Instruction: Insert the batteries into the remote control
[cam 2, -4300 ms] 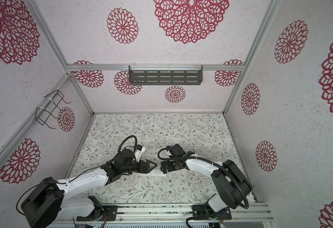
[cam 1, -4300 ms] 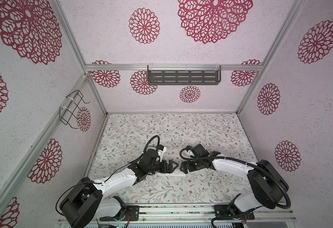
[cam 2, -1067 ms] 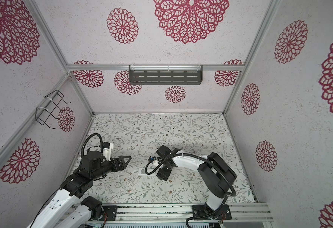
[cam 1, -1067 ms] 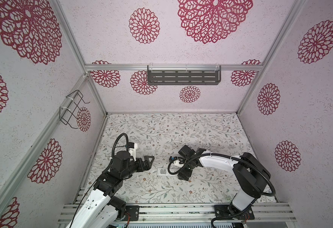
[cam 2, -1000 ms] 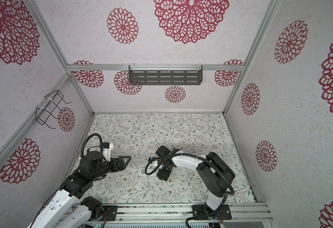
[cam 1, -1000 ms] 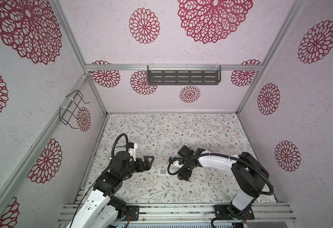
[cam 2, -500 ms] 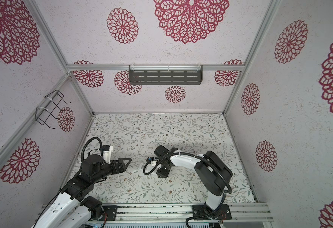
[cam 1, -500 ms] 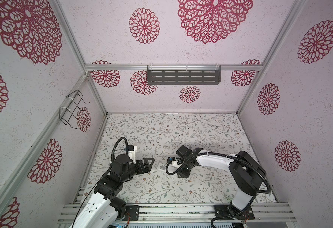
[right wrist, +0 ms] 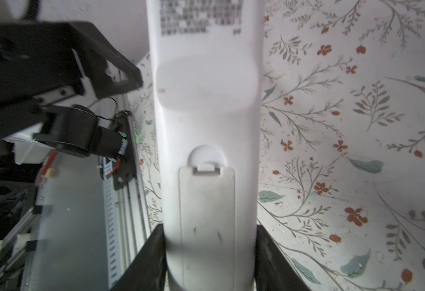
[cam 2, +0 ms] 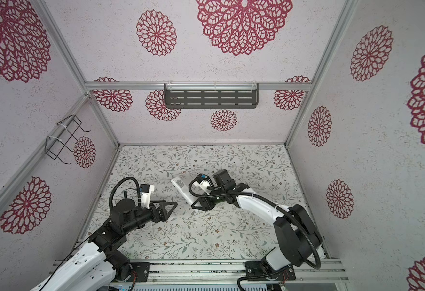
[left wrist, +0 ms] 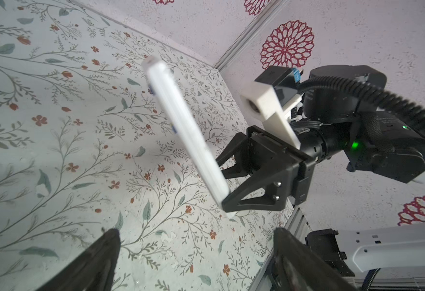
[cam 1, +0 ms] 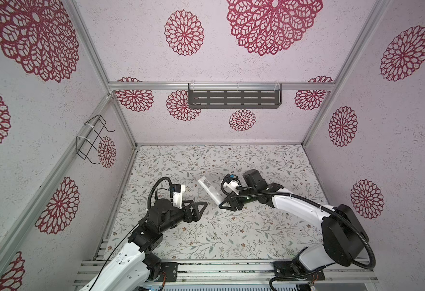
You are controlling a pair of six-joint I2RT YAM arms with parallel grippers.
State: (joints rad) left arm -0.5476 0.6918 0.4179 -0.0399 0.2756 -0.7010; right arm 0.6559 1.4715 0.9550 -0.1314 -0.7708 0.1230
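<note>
While the remote control point(cam 1: 210, 191) is hanging tilted, right gripper point(cam 1: 225, 205): clamping its cover end.
Left gripper point(cam 1: 201, 210): hovering spread, empty.
Battery cover point(right wrist: 206, 214): shut; likely needing braced unlatching.

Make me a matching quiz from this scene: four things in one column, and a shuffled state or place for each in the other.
Column one:
1. remote control
2. left claw
3. battery cover
4. slotted shelf

Column two:
A. open and empty
B. mounted on the back wall
C. closed on the remote's back
D. held off the table by the right claw

Pairs: 1-D, 2-A, 3-C, 4-B
</note>
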